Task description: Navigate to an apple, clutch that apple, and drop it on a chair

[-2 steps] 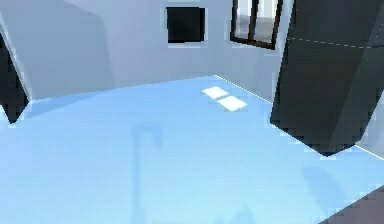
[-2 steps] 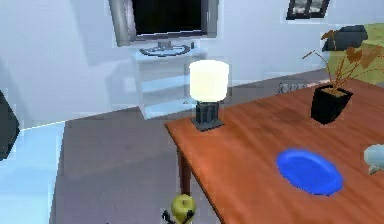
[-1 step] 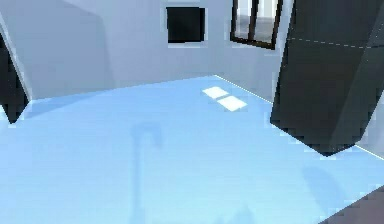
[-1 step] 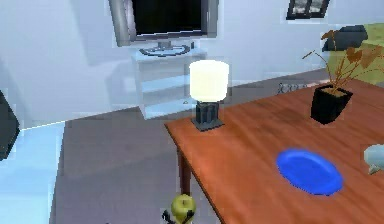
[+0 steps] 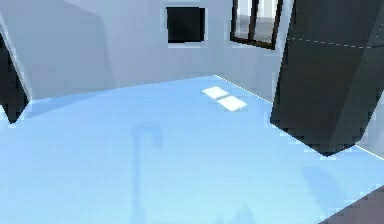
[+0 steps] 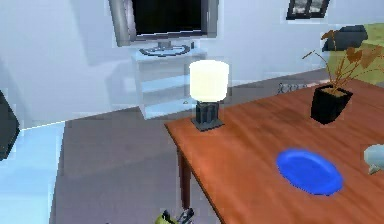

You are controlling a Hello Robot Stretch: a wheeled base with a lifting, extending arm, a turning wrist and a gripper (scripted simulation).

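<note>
At the arm side view's bottom edge, small dark tips with yellowish bits poke up, seemingly my gripper (image 6: 177,216), over grey floor beside the table's near corner. So little of it shows that I cannot tell whether it holds anything. An olive upholstered piece (image 6: 352,38), perhaps a seat, stands far back at the right behind a plant.
A wooden table (image 6: 250,150) carries a lamp (image 6: 209,92), a blue plate (image 6: 309,171) and a potted plant (image 6: 334,92). Beyond it, a TV (image 6: 170,18) tops a white stand (image 6: 170,80). Ahead, pale blue floor (image 5: 150,150) runs to the wall, with a dark tall cabinet (image 5: 325,75) at right.
</note>
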